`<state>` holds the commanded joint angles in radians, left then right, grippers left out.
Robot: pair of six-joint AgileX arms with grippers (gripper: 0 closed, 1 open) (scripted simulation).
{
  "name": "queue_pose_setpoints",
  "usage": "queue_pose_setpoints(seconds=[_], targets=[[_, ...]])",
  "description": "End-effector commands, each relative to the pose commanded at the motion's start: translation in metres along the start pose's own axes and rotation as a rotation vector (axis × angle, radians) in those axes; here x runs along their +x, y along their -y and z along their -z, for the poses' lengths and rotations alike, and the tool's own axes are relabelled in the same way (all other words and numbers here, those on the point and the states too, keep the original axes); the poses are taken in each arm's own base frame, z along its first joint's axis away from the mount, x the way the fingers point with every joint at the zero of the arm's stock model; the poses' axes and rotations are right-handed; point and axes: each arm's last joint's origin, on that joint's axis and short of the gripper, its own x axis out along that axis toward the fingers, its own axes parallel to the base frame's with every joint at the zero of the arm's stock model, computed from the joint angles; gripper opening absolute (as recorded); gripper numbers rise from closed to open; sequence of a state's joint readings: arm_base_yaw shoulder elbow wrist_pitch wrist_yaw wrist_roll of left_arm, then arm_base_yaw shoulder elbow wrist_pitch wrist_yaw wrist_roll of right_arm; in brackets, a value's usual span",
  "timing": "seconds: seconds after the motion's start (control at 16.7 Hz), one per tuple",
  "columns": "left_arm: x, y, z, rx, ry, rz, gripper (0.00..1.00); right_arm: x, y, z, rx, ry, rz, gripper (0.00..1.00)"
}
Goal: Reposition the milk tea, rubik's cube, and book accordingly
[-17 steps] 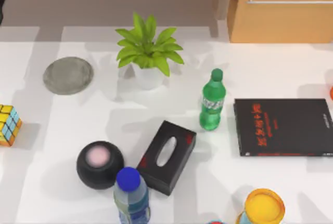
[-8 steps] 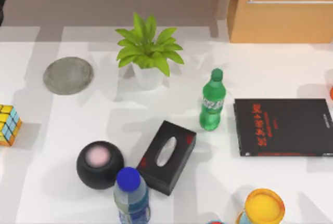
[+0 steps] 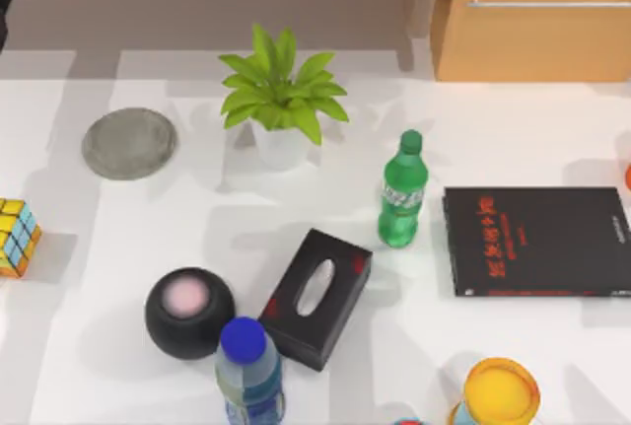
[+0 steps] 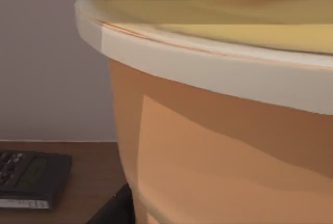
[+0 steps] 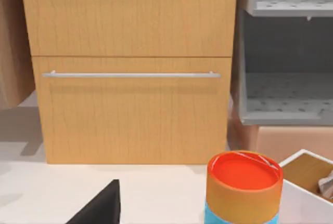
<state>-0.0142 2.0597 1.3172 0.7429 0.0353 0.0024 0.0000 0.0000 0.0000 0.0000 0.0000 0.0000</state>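
With the milk tea [image 4: 218,104] looming against the left wrist, finger state unclear, the rubik's cube [image 3: 17,237] left of the black sphere [image 3: 189,312] waits untouched

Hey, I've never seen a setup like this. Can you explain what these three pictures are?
It's a simulated two-armed robot at a table. One picture looks down from above: a cube, plant, green bottle, black book, tissue box and black ball sit on the white table. The other two come from cameras on the arms' wrists. The left one is very close to an orange-brown cup with a pale lid; the right one faces a wooden cabinet and an orange-topped can. Whether anything is held, I can't tell.
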Motion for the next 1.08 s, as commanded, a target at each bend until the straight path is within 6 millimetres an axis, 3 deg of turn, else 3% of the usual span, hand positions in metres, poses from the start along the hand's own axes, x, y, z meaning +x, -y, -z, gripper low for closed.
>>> queue_pose_setpoints(seconds=[0.48, 0.9, 1.08], targets=[[-0.004, -0.001, -0.003, 0.002, 0.007, -0.003, 0.0, 0.0, 0.0, 0.0, 0.0, 0.0, 0.0, 1.0], [-0.067, -0.001, -0.008, 0.001, -0.009, -0.003, 0.0, 0.0, 0.0, 0.0, 0.0, 0.0, 0.0, 1.0], [-0.08, -0.001, -0.011, 0.002, 0.002, -0.003, 0.0, 0.0, 0.0, 0.0, 0.0, 0.0, 0.0, 1.0]])
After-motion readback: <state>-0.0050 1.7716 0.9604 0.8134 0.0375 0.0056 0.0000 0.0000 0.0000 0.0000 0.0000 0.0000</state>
